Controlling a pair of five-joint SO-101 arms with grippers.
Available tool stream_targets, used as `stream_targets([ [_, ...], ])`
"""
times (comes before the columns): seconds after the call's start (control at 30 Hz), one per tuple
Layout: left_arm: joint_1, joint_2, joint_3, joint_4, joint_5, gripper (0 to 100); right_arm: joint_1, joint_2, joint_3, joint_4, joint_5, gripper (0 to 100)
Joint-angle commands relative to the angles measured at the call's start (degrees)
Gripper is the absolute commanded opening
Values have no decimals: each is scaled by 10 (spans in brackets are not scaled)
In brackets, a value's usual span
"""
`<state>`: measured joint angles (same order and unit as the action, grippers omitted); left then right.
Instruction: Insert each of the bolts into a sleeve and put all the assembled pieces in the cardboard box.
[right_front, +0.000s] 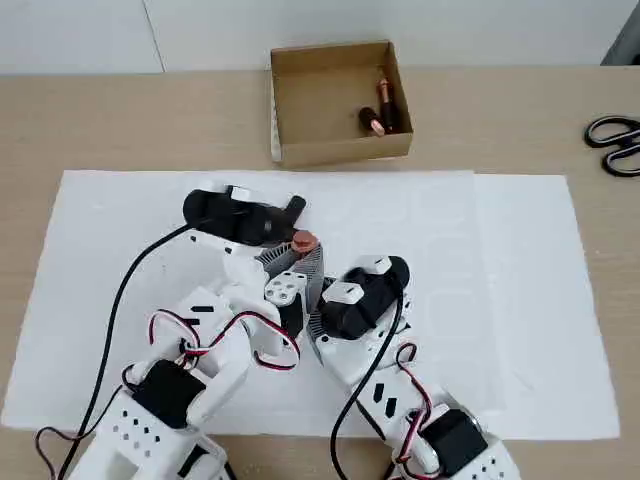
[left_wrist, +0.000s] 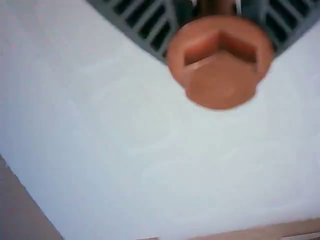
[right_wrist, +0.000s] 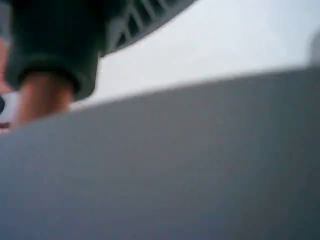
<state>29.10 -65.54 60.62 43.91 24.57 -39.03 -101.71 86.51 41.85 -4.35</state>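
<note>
Nearest, under the left wrist: copper-coloured hex-headed bolt (left_wrist: 220, 60), clamped in left gripper (right_front: 300, 257) above white paper sheet (left_wrist: 125, 150). Just beyond, dark cylindrical sleeve (right_wrist: 50, 45) with copper shank poking out; looks partly mated, not yet boxed. Right gripper (right_front: 318, 285) close against it, grip impossible to tell. Farthest, open brown cardboard box (right_front: 345, 148), already holding two assembled pieces (right_front: 382, 105). Probably left: finish seating, carry over, drop in.
</note>
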Motion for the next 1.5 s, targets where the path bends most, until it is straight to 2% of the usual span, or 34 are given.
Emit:
stream_targets([
  [0.0, -2, 6, 1, 3, -12, 6, 9, -6, -11, -15, -4, 4],
  [1.23, 17, 3, -3, 53, -14, 12, 9, -6, -11, -15, -4, 4],
  [1.33, 17, 2, -5, 62, -21, 76, 9, -6, -11, -15, -4, 4],
  [1.47, 17, 3, -43, 115, -19, 182, 9, -6, -11, -15, -4, 4],
])
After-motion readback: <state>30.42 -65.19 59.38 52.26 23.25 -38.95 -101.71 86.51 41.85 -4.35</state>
